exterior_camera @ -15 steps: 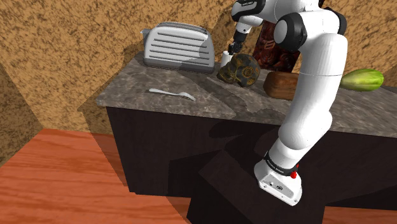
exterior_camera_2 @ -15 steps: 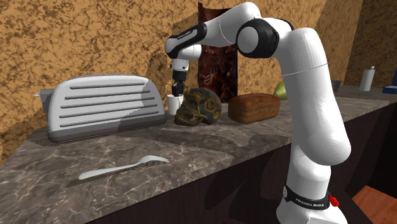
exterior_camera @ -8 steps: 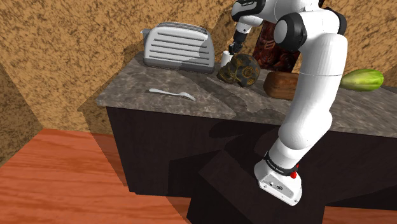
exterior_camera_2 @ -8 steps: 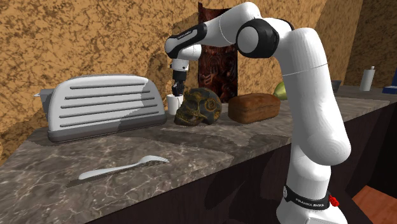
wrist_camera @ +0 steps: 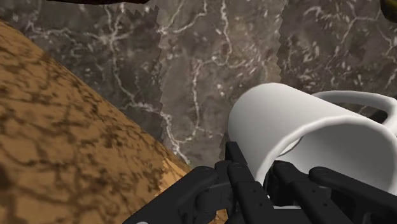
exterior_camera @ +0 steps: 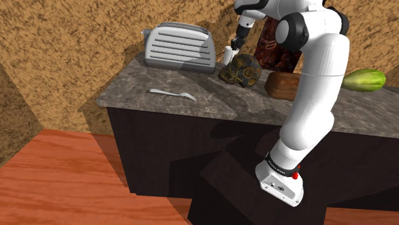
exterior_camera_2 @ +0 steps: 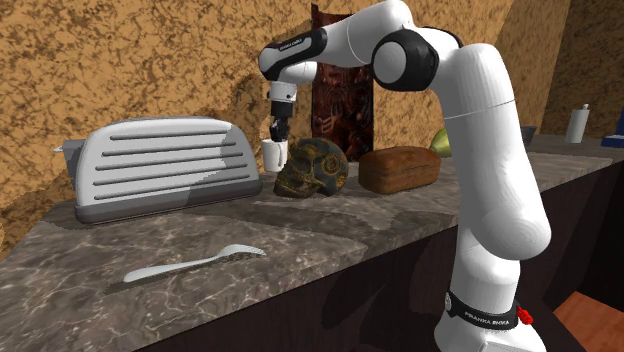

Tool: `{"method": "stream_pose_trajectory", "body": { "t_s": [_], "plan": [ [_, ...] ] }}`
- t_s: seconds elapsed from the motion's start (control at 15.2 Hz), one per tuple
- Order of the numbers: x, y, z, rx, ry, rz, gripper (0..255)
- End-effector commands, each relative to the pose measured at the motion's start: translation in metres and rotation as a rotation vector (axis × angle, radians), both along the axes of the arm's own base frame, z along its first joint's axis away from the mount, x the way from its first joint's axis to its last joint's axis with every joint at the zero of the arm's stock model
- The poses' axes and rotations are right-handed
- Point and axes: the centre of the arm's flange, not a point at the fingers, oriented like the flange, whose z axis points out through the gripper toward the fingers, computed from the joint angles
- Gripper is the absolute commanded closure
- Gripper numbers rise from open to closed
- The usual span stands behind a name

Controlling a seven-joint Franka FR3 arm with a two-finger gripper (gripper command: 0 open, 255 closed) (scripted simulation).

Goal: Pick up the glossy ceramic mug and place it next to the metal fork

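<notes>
Top centre, the gripper (exterior_camera: 234, 45) clamps the white mug (exterior_camera: 227, 55) by its rim (one finger inside) for carrying to the fork (exterior_camera: 172, 94), lower left

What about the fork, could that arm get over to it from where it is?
Probably yes. The end effector holds the white mug, but the counter between it and the fork looks crowded. The toaster's right end stands right at that path.
</notes>
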Motion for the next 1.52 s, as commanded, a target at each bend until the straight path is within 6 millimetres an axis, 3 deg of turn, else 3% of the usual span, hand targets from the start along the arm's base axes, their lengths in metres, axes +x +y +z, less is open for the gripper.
{"method": "stream_pose_trajectory", "body": {
  "t_s": [0.0,1.45],
  "plan": [
    [0.0,0.0,0.01,0.0,0.0,0.0,255],
    [0.0,0.0,0.127,0.0,0.0,0.0,255]
  ]
}}
